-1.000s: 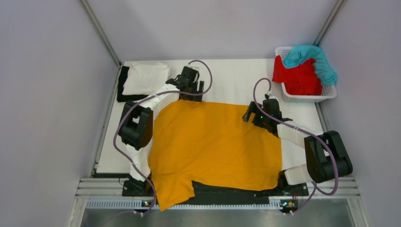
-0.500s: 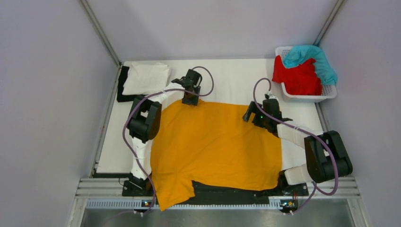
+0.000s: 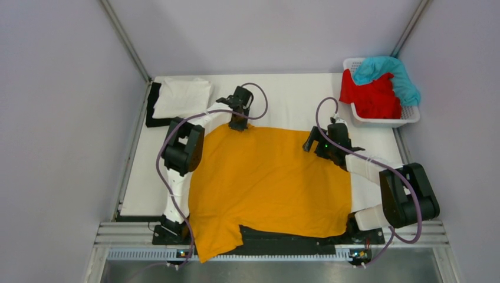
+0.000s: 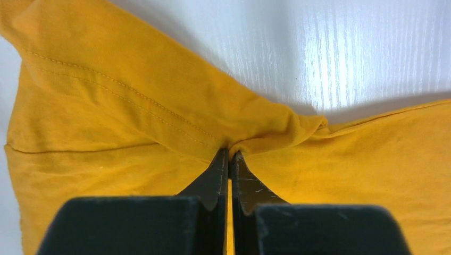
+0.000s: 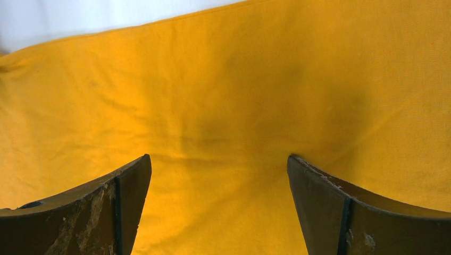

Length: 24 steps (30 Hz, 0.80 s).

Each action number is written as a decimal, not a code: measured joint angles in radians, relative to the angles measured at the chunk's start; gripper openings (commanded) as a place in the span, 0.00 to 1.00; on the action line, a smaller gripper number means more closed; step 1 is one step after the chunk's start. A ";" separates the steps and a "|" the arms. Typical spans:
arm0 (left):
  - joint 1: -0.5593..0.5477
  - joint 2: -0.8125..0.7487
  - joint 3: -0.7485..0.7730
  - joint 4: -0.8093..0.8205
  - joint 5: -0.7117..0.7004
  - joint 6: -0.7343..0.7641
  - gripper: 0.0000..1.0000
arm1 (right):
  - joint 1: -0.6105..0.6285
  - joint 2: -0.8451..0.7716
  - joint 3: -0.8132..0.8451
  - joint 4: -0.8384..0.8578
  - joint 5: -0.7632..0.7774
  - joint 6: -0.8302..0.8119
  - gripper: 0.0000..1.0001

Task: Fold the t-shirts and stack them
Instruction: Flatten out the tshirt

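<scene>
The orange shirt (image 3: 268, 177) lies spread on the surface (image 3: 289, 97), its near hem overhanging the near edge. The left end effector (image 4: 230, 154) is clamped on a fold of its far edge. The right end effector (image 5: 219, 162) stands wide apart over its far right part. A red shirt (image 3: 371, 97) and a teal shirt (image 3: 389, 71) sit in the basket (image 3: 386, 122).

We see a white table (image 3: 289, 94) w/ a glossy top; in the left wrist view its bare surface (image 4: 340, 48) shows bright streaks of glare. A white slotted plastic basket (image 3: 384, 122) sits at the table's far right corner, approx. flush w/ the right edge. A black mat (image 3: 283, 241) lies along the near edge, w/ a metal rail (image 3: 118, 233) beside it. Pale grey walls (image 3: 59, 118) enclose left, far & right sides; alu. struts (image 3: 124, 38) run up from the far corners.
</scene>
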 measured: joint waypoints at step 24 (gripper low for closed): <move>-0.010 0.186 0.418 -0.083 0.086 0.457 0.00 | 0.000 0.014 0.020 -0.023 0.016 -0.008 0.99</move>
